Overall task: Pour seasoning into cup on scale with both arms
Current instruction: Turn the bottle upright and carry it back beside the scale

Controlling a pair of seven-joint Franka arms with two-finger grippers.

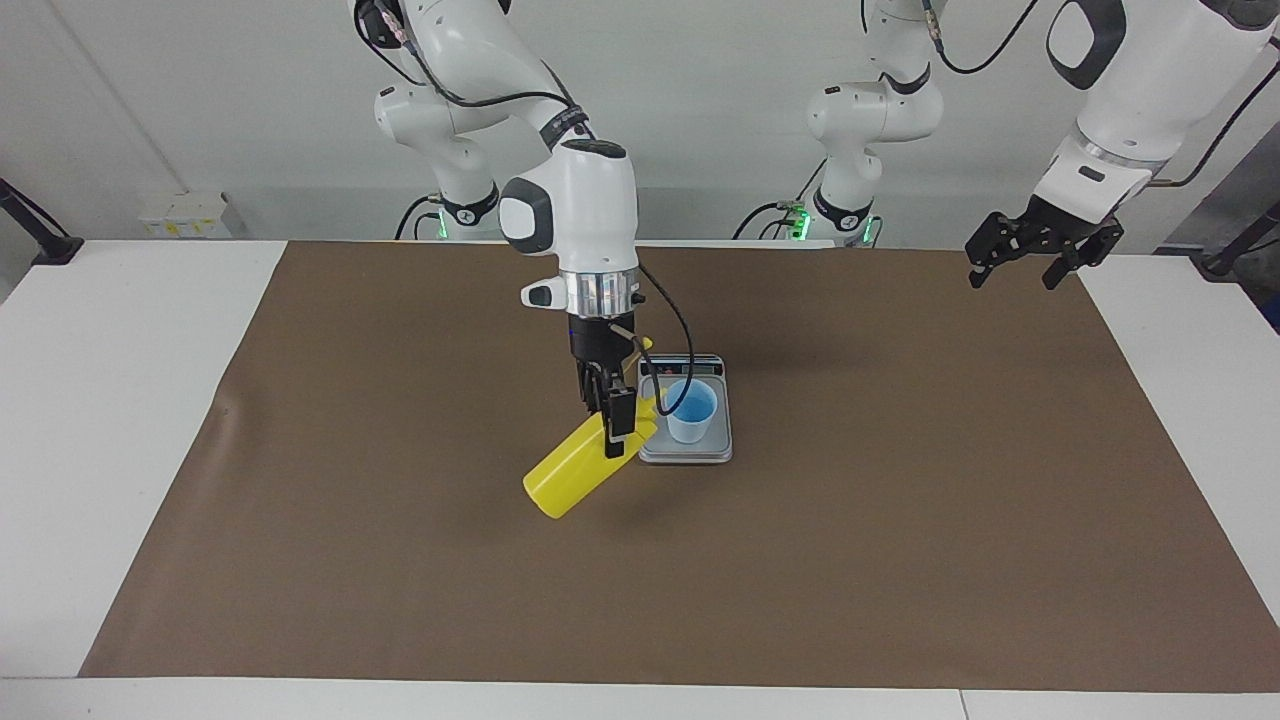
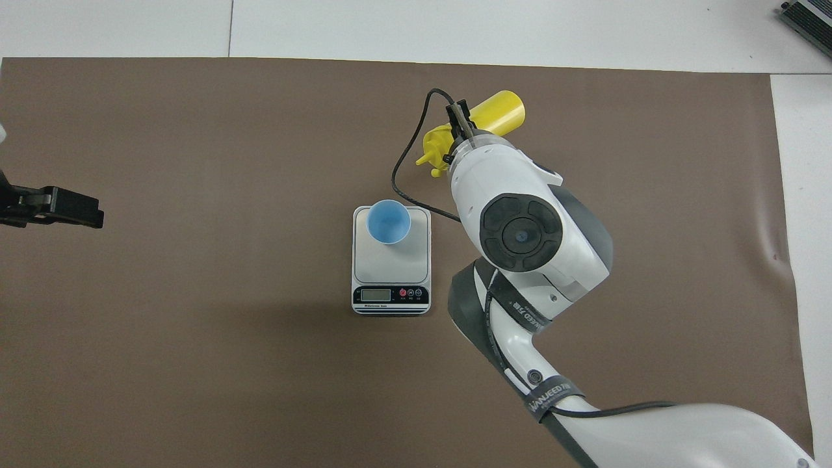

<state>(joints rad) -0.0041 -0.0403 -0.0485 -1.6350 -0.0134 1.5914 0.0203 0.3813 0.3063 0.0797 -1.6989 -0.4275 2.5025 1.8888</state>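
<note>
The yellow seasoning bottle [image 1: 568, 472] [image 2: 499, 109] hangs tilted in the air over the brown mat, just beside the scale. Its nozzle points toward the cup. My right gripper [image 1: 616, 432] [image 2: 459, 119] is shut on the bottle near its shoulder, pointing down. The light-blue cup [image 1: 691, 411] [image 2: 388, 221] stands upright on the silver-grey scale [image 1: 690, 456] [image 2: 390, 268], on the part of the plate farther from the robots. My left gripper [image 1: 1031, 263] [image 2: 53, 208] waits open and empty in the air at the left arm's end of the mat.
A brown mat [image 1: 900, 520] covers most of the white table [image 1: 120, 400]. The scale's display strip [image 2: 390, 296] faces the robots. A black cable [image 2: 409, 175] loops from the right wrist over the mat beside the cup.
</note>
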